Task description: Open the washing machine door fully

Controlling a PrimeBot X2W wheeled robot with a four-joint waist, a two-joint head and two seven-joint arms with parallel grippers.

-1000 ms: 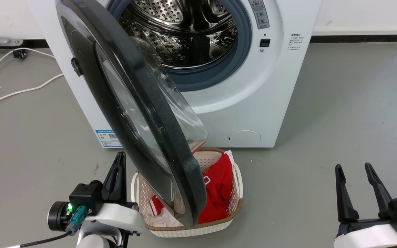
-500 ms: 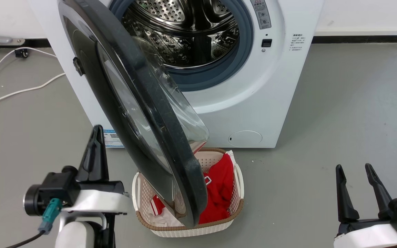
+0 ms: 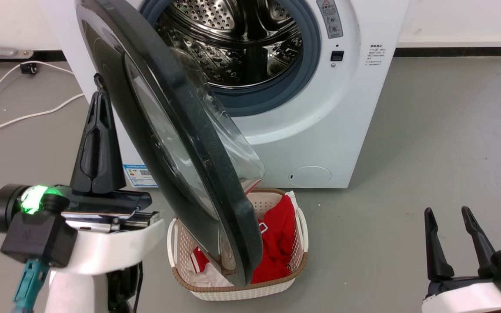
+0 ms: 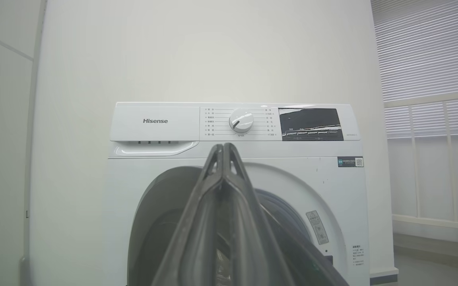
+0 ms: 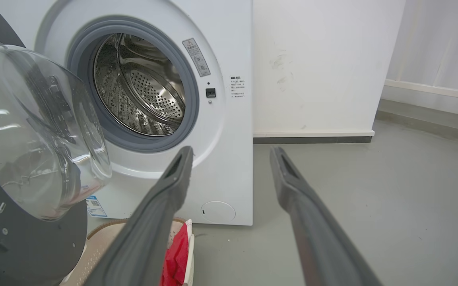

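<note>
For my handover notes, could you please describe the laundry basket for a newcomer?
Find the white washing machine; its black door stands open. On the floor beneath the door's lower edge sits the basket: white perforated plastic, brown-rimmed, holding red cloth.

Smooth grey floor (image 3: 429, 130) spreads ahead of the right pincer (image 3: 446, 210) and off to either side of it, faintly scuffed and speckled, under soft, even light. Well beyond that pincer's tips a white wall (image 3: 455, 19) rises, with a dark skirting strip (image 3: 450, 49) along its foot. Out to the left of the left pincer (image 3: 99, 93), white cables (image 3: 24, 116) curl over the floor toward the wall's foot, ending near a small black fitting (image 3: 26, 68). In the left wrist view, up and to the right of the pincer's tips, a window (image 4: 431, 119) glows pale behind closed white slatted blinds (image 4: 427, 47).
</note>
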